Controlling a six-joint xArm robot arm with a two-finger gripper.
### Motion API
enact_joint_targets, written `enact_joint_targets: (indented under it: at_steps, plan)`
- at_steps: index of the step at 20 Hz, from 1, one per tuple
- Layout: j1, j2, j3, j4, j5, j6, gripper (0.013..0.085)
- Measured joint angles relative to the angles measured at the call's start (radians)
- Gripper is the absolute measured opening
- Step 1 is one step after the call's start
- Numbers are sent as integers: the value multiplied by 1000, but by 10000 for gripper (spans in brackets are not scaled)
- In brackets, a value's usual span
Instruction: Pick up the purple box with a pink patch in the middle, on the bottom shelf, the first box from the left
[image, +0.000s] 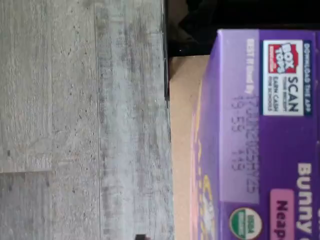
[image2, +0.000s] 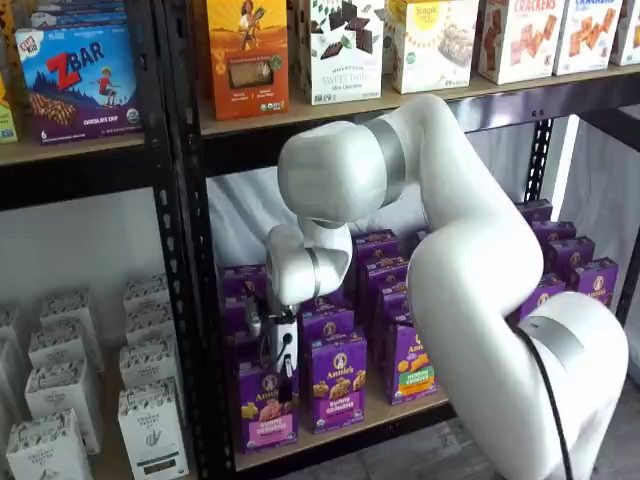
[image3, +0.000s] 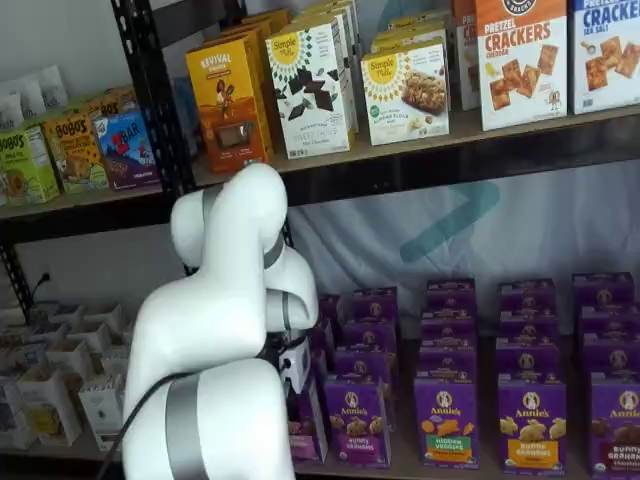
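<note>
Standing at the front edge of the bottom shelf (image2: 400, 415), the purple box (image2: 266, 400) is the end one of its row, beside the black upright (image2: 195, 300). Down beside the purple box hangs the gripper (image2: 283, 360); whether its fingers are apart I cannot tell.
</note>
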Motion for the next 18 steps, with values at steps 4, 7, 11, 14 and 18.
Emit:
enact_joint_targets:
  at_steps: [4, 7, 11, 14, 18]
  plan:
    - [4, 6, -1, 6, -6, -2, 690]
    - [7, 11, -5, 9, -9, -1, 610]
    - [9, 15, -13, -8, -2, 16, 610]
    - [10, 13, -5, -8, -16, 16, 610]
    - [8, 5, 8, 5, -26, 2, 610]
